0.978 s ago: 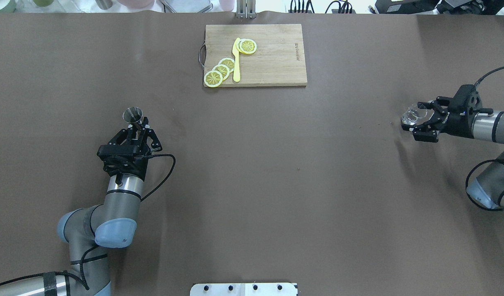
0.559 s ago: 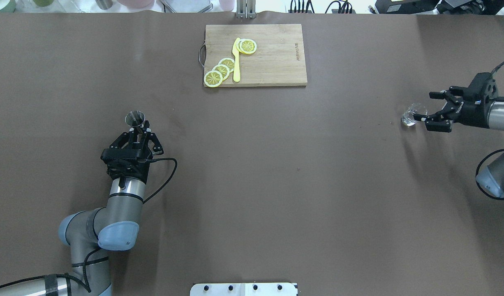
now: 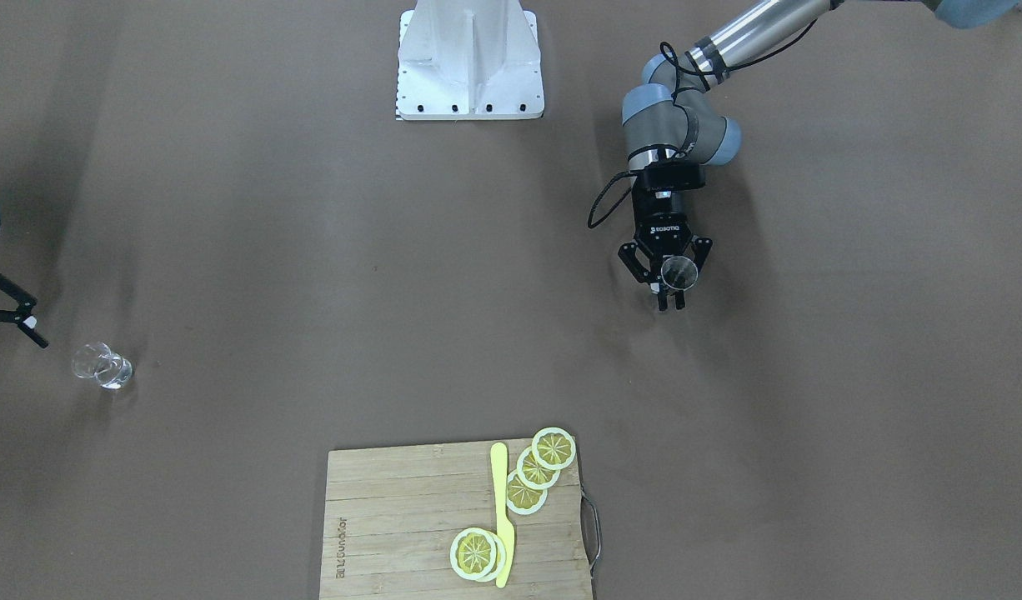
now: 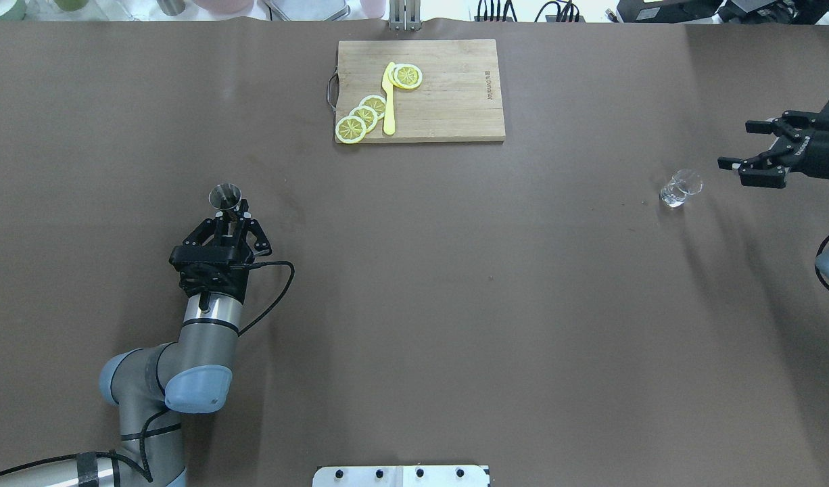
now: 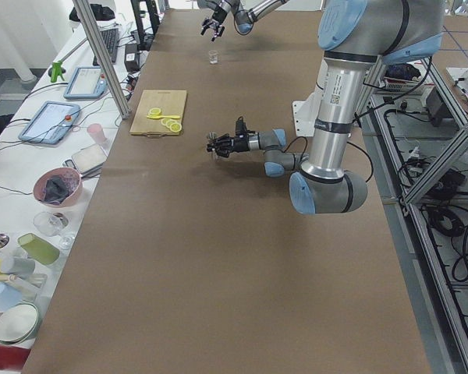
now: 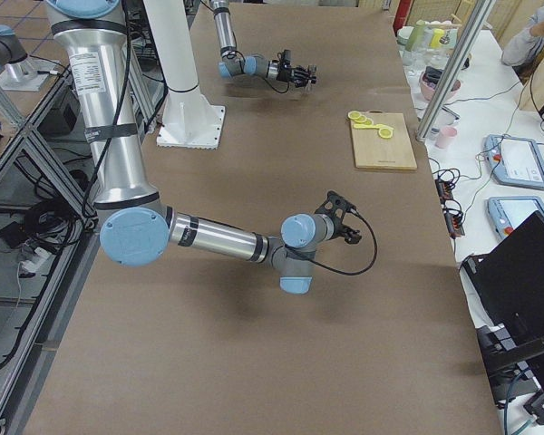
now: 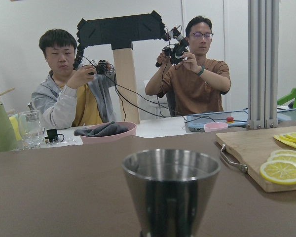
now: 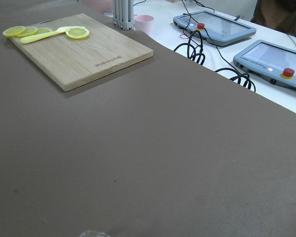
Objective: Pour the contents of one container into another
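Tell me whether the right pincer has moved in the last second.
Yes. The right pincer, open, has pulled away from the glass, rightward and slightly upward in the overhead view; the glass stands free.

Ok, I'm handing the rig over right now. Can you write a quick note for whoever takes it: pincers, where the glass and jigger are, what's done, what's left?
Left pincer: shut on the jigger, held upright on the robot's left side of the table.
Right pincer: open, empty, apart from the glass, which stands upright on the table at the robot's far right.
Done: jigger grasped. Whether either holds liquid cannot be told.
Left: no pour is under way and the two are far apart. Probably set the jigger down and let go of it, while the right pincer backs away from the glass.
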